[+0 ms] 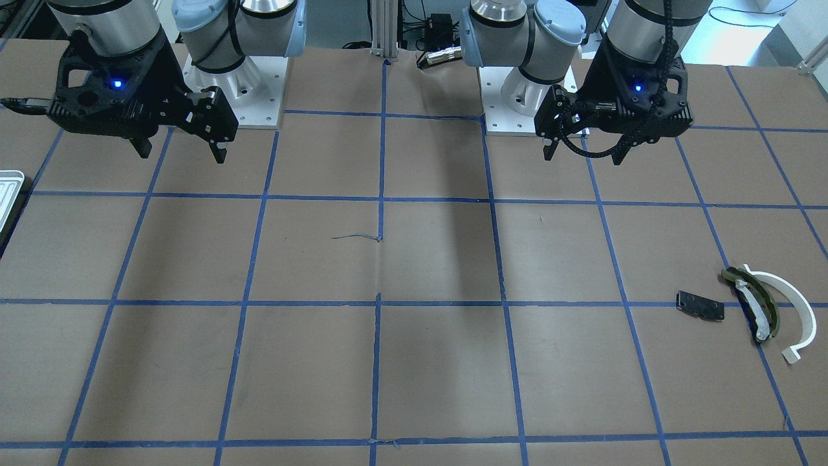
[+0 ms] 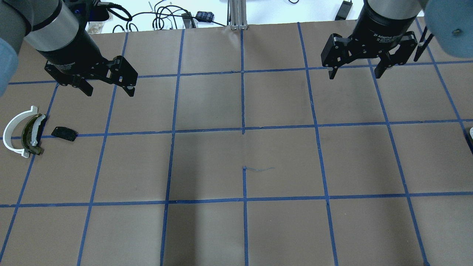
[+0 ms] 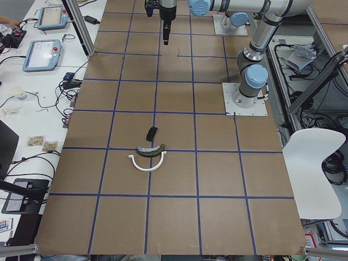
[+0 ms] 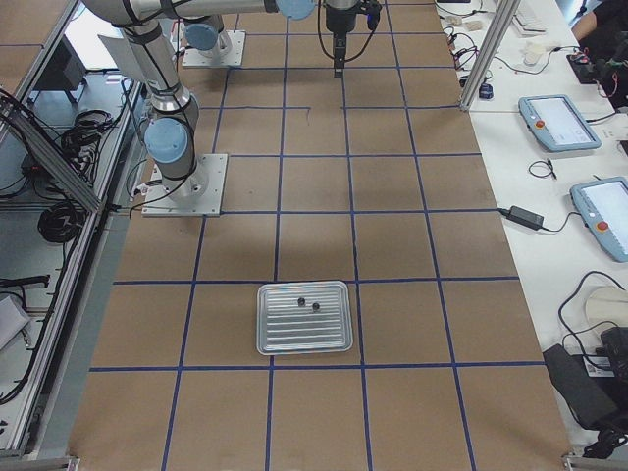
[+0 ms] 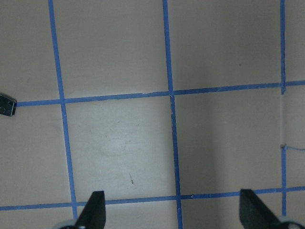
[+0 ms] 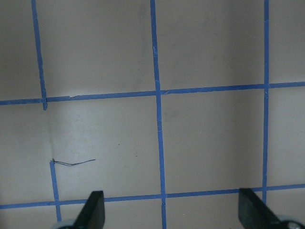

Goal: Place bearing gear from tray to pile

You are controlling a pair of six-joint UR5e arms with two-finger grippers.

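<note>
Tray (image 4: pixel 294 336) with two small dark parts (image 4: pixel 315 306)

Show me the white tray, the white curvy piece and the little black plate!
white tray (image 4: pixel 294 336): exterior right view, bare ridged floor.
white curvy piece (image 1: pixel 801 298): exterior front-facing view, middle of the curve.
black plate (image 1: pixel 700 305): exterior front-facing view, flat top.

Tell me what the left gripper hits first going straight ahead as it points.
Probably the bare table: the left gripper points down at it, with nothing in between. The plate lies well off that line.
</note>
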